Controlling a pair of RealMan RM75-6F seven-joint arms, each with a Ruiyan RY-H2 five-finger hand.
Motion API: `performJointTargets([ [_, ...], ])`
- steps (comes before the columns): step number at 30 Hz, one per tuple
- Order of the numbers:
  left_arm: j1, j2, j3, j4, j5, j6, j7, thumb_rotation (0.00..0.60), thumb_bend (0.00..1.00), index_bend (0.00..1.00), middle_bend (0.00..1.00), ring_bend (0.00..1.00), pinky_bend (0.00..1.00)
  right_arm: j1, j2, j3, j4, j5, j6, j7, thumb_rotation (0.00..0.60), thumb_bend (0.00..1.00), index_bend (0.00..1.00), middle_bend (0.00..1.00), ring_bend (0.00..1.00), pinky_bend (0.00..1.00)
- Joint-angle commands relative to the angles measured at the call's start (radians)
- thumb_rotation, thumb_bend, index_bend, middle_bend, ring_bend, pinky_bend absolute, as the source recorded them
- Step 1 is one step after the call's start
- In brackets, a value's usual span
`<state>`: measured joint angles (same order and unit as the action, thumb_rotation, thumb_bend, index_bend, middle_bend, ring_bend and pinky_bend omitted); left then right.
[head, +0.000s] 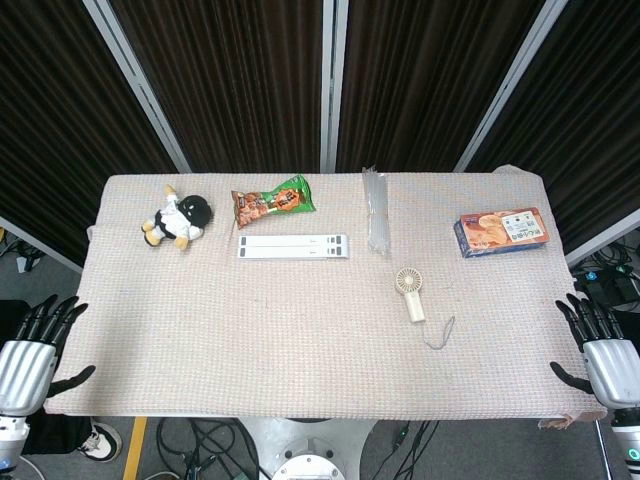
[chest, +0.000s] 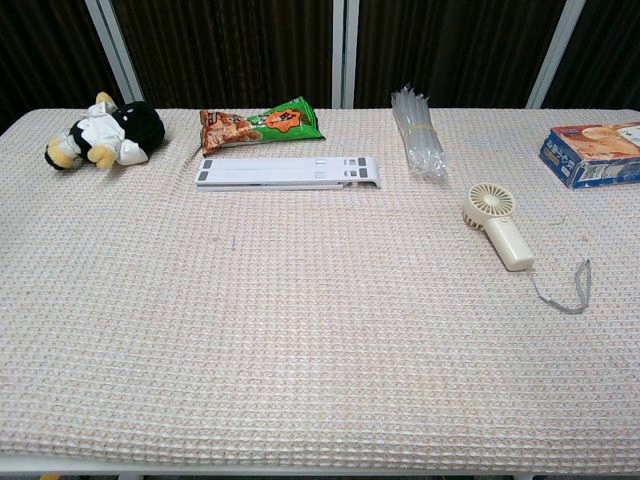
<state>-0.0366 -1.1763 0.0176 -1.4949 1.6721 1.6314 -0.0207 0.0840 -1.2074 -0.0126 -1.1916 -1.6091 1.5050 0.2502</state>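
— What do you have in front of you, biggest first?

— The table (head: 300, 350) fills the middle of the head view, under a pale waffle-weave cloth. Along its upper part lie a flat white stand (head: 293, 246), then a blue and orange box (head: 503, 232) at the right, a bundle of clear straws (head: 376, 210) at top centre, a snack bag (head: 273, 202), a stuffed toy (head: 177, 219) at upper left, and a small cream hand fan (head: 410, 291) right of centre.

— And your hands?

— My left hand (head: 28, 355) sits at the lower left corner, my right hand (head: 598, 352) at the lower right. Both hold nothing, fingers spread apart, each just at its own table edge. The chest view shows neither.

— Which thing is closest?

— The fan, on the side of my right hand but well apart from it. Its grey cord (head: 440, 335) trails toward the lower right.

— How would you take it well?

— I judge the handle the better hold: it points down the frame, toward me. I'd come from above, fingers wide across the handle, and keep off the cord so it doesn't snag.
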Motion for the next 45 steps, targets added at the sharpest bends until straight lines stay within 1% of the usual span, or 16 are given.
performJointTargets([
  [1, 0.002, 0.001, 0.000, 0.003, -0.001, 0.003, -0.002, 0.600, 0.00, 0.12, 0.09, 0.00, 0.13, 0.000, -0.002, -0.002, 0.002, 0.001, -0.004, 0.001, 0.600, 0.10, 0.00, 0.00, 0.00, 0.00],
  [16, -0.008, -0.001, -0.004, 0.000, -0.004, -0.012, -0.005, 0.600, 0.00, 0.12, 0.09, 0.00, 0.13, 0.003, -0.002, 0.003, -0.007, 0.007, -0.011, -0.005, 0.600, 0.11, 0.00, 0.00, 0.00, 0.00],
  [18, -0.011, -0.002, -0.006, -0.001, -0.008, -0.018, -0.007, 0.600, 0.00, 0.12, 0.09, 0.00, 0.13, 0.004, -0.003, 0.001, -0.013, 0.004, -0.013, -0.011, 0.600, 0.20, 0.00, 0.00, 0.00, 0.00],
  [19, -0.011, -0.003, -0.005, 0.000, -0.007, -0.019, -0.010, 0.600, 0.00, 0.12, 0.09, 0.00, 0.13, 0.004, -0.003, -0.002, -0.015, 0.000, -0.013, -0.016, 0.600, 0.32, 0.00, 0.00, 0.00, 0.00],
  [20, -0.011, -0.006, -0.004, 0.005, -0.006, -0.019, -0.012, 0.600, 0.00, 0.12, 0.09, 0.00, 0.13, 0.004, -0.003, -0.004, -0.017, -0.005, -0.011, -0.021, 0.600, 0.48, 0.00, 0.00, 0.00, 0.00],
  [21, -0.012, -0.010, -0.002, 0.013, -0.006, -0.023, -0.014, 0.600, 0.00, 0.12, 0.09, 0.00, 0.13, 0.005, -0.004, -0.005, -0.015, -0.009, -0.007, -0.026, 0.600, 0.67, 0.00, 0.00, 0.00, 0.00],
  [23, -0.009, -0.016, 0.006, 0.020, -0.008, -0.030, -0.020, 0.600, 0.00, 0.12, 0.09, 0.00, 0.13, 0.007, -0.007, -0.003, -0.017, -0.006, -0.012, -0.034, 0.600, 0.94, 0.00, 0.00, 0.00, 0.00],
  [24, -0.007, -0.018, 0.008, 0.022, -0.007, -0.029, -0.021, 0.600, 0.00, 0.12, 0.09, 0.00, 0.13, 0.009, -0.007, -0.004, -0.021, -0.007, -0.016, -0.033, 0.600, 0.99, 0.00, 0.00, 0.00, 0.00],
  [29, -0.006, -0.023, 0.006, 0.035, -0.014, -0.029, -0.024, 0.600, 0.00, 0.12, 0.09, 0.00, 0.13, 0.020, -0.018, -0.004, -0.024, -0.003, -0.040, -0.016, 0.600, 1.00, 0.00, 0.02, 0.00, 0.00],
  [30, -0.007, -0.024, 0.005, 0.036, -0.015, -0.030, -0.025, 0.600, 0.00, 0.12, 0.09, 0.00, 0.13, 0.023, -0.021, -0.005, -0.025, 0.000, -0.050, -0.016, 0.600, 1.00, 0.00, 0.04, 0.00, 0.01],
  [31, -0.008, -0.024, 0.005, 0.037, -0.014, -0.030, -0.025, 0.600, 0.00, 0.12, 0.09, 0.00, 0.13, 0.026, -0.023, -0.005, -0.025, 0.000, -0.056, -0.018, 0.600, 1.00, 0.00, 0.08, 0.03, 0.06],
  [33, -0.009, -0.026, 0.006, 0.040, -0.014, -0.033, -0.026, 0.600, 0.00, 0.12, 0.09, 0.00, 0.13, 0.033, -0.028, -0.010, -0.023, -0.006, -0.067, -0.021, 0.600, 1.00, 0.00, 0.20, 0.19, 0.25],
  [35, -0.010, -0.028, 0.007, 0.044, -0.016, -0.037, -0.028, 0.600, 0.00, 0.12, 0.09, 0.00, 0.14, 0.040, -0.032, -0.014, -0.020, -0.014, -0.075, -0.026, 0.600, 1.00, 0.00, 0.43, 0.42, 0.45],
  [38, -0.010, -0.031, 0.008, 0.051, -0.020, -0.043, -0.032, 0.600, 0.00, 0.12, 0.09, 0.00, 0.14, 0.054, -0.043, -0.019, -0.022, -0.025, -0.094, -0.043, 0.600, 1.00, 0.00, 0.67, 0.62, 0.59],
  [41, -0.010, -0.033, 0.007, 0.057, -0.023, -0.044, -0.034, 0.600, 0.00, 0.12, 0.09, 0.00, 0.13, 0.071, -0.057, -0.018, -0.033, -0.031, -0.111, -0.065, 0.600, 1.00, 0.00, 0.77, 0.70, 0.63],
  [45, -0.011, -0.035, 0.004, 0.067, -0.032, -0.048, -0.044, 0.600, 0.00, 0.12, 0.09, 0.00, 0.13, 0.106, -0.073, -0.020, -0.073, -0.031, -0.173, -0.132, 0.600, 1.00, 0.00, 0.81, 0.72, 0.64],
])
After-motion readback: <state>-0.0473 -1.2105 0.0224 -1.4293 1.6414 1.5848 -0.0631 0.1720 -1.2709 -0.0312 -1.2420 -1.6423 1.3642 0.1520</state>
